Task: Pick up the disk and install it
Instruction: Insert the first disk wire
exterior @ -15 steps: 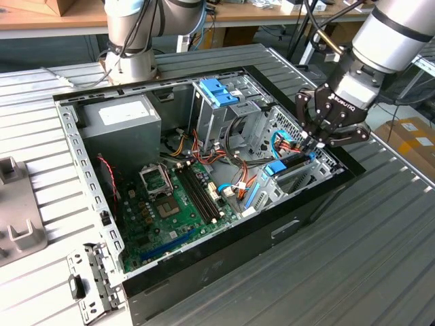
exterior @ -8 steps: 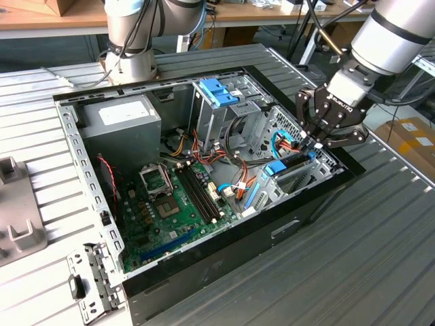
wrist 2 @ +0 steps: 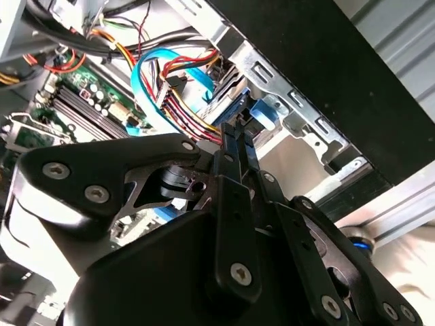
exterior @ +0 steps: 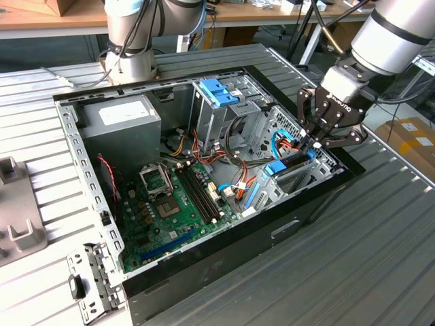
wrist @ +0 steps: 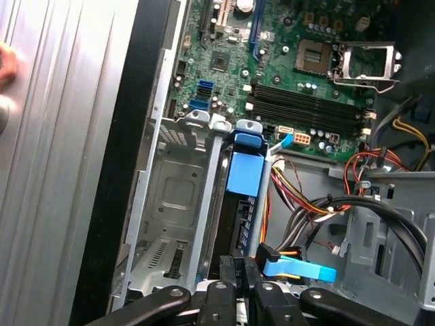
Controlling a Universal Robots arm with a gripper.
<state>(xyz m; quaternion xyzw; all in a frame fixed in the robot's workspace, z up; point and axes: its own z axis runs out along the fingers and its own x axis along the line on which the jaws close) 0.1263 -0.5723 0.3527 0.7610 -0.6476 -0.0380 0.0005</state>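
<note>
End effector (exterior: 319,139) is pinching together on the rear edge of the disk (wrist: 245,204), which is sitting edge-up in the metal bay (wrist: 170,217) of the computer case (exterior: 224,251). Probably rigid, dense, shock-sensitive; the edges look like the best hold.

Support: ribbed grey metal bench (exterior: 380,258), slats running lengthwise. Directly on it: open black PC case (exterior: 224,251), lying on its side, approx. centre of bench. Grey fixture block (exterior: 17,217) at the exterior view's left edge, apart from case. Small perforated metal bracket (exterior: 92,285) just beside case's near corner. Robot arm base (exterior: 132,64) stands at far side, behind case.
</note>
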